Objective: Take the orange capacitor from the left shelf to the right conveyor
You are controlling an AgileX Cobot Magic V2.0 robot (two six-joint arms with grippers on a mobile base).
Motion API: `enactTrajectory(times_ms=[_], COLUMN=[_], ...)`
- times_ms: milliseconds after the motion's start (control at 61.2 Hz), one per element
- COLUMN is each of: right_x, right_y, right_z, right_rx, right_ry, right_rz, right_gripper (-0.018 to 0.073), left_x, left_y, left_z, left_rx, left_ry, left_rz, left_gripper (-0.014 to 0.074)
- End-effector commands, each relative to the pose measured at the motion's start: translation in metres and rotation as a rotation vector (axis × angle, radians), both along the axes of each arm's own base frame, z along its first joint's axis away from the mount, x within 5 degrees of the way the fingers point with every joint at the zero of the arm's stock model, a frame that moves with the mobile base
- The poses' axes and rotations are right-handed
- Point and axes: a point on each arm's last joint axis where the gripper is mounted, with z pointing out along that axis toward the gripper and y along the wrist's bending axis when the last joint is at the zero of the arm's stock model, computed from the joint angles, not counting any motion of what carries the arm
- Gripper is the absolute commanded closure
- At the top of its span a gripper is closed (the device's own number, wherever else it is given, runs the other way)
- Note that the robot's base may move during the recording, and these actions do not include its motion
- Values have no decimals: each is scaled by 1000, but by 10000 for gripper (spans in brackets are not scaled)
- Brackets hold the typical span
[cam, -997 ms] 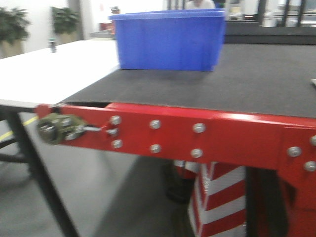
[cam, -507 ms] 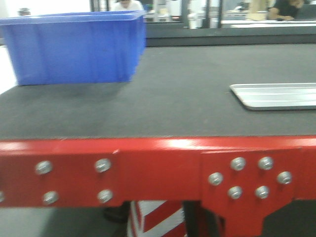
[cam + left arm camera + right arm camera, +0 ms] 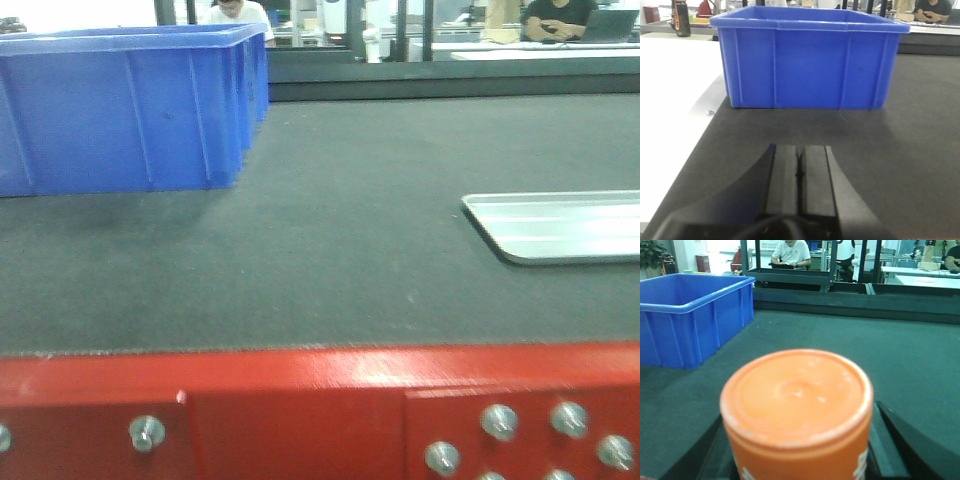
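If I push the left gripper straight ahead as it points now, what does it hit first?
Probably the front wall of the blue bin; the left gripper aims at it over the right conveyor, nothing between them. Gap unclear.

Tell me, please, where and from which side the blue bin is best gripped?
Take the blue bin by its top rim, coming down from above onto the near wall. The rim juts out as a narrow lip, while the flat ribbed walls look too broad to span. The left gripper, shut, faces that wall and must open first.
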Motion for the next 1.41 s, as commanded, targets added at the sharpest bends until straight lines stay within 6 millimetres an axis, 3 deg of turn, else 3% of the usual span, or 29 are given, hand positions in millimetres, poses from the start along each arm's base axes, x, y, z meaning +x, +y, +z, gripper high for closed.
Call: enactTrajectory(times_ms=[0, 1389], right_x=[-1, -1], right_y=[0, 0], right_z=[16, 16], right_rx=[6, 6], right_ry=[-101, -100], right_rz=[-8, -8], right_gripper=[433, 433], left_x=[-1, -1], left_y=[1, 1], left_z=[10, 10], left_rx=[-14, -14], left_ry=[-100, -100], left_rz=[6, 6], left_gripper=[723, 723])
